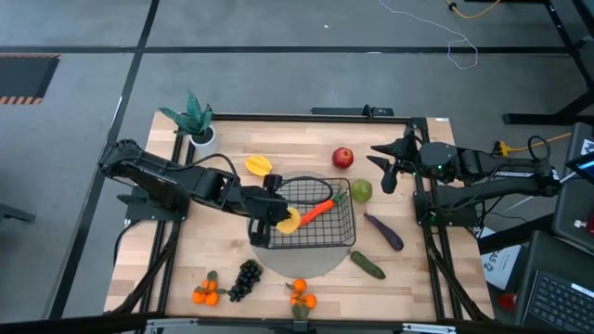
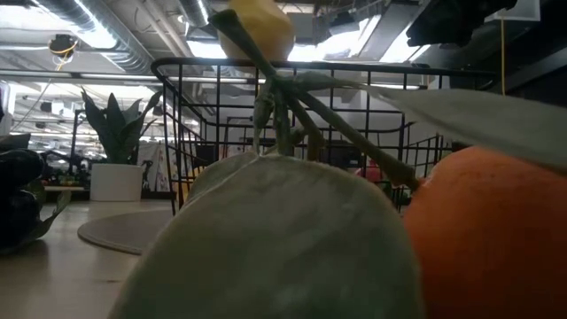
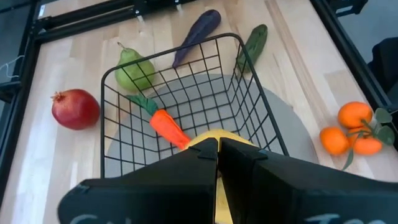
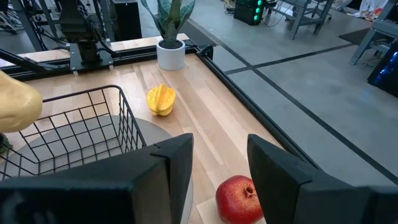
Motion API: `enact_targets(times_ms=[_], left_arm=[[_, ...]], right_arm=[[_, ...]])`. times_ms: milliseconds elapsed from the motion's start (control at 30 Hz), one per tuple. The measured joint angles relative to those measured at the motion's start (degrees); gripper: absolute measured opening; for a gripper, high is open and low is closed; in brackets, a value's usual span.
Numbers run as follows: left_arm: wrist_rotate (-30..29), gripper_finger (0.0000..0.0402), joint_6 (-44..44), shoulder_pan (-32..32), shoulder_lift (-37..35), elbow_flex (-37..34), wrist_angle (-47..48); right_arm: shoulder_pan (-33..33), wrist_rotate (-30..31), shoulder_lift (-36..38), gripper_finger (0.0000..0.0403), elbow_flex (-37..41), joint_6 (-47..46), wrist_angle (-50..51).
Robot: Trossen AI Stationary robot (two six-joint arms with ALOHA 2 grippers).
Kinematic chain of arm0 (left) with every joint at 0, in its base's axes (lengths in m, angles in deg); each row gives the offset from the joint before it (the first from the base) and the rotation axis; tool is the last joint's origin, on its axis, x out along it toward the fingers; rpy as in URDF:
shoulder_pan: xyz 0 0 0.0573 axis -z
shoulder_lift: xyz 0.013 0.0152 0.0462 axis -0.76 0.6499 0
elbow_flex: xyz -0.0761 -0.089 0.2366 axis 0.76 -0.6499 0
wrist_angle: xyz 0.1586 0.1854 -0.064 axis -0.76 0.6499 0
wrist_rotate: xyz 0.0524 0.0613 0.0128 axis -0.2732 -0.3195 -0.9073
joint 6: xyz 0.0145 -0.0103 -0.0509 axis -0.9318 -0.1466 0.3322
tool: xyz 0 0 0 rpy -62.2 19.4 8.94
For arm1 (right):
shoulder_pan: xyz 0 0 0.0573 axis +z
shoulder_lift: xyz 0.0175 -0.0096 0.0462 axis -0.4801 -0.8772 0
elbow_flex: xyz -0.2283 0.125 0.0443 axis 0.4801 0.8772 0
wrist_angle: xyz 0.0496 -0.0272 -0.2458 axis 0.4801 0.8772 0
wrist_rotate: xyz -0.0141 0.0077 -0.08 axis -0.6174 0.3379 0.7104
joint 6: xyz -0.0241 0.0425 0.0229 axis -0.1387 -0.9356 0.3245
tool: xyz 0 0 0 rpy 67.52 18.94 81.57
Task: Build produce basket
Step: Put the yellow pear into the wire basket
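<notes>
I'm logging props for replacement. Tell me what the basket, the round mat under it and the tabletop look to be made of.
Basket: thin metal wire, likely coated matte black; open welded grid, see-through sides.
Round mat: flat grey disc, dull and without shine; felt or rubber, cannot tell which.
Tabletop: light wood, probably butcher-block planks; visible grain and lengthwise seams, smooth satin finish.

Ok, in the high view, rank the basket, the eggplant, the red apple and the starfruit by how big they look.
1. Basket, by far the largest.
2. Eggplant, long and thin.
3. Starfruit and red apple: the starfruit looks slightly larger, but too close to rank firmly.
</notes>
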Motion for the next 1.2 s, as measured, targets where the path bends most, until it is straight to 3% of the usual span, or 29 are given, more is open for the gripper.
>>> enact_targets(times_ms=[1200], left_arm=[[-0.02,0.0,-0.26,-0.07,0.0,0.0,2.44]], right_arm=[[0.0,-0.02,0.01,0.015,-0.01,0.17,0.01]])
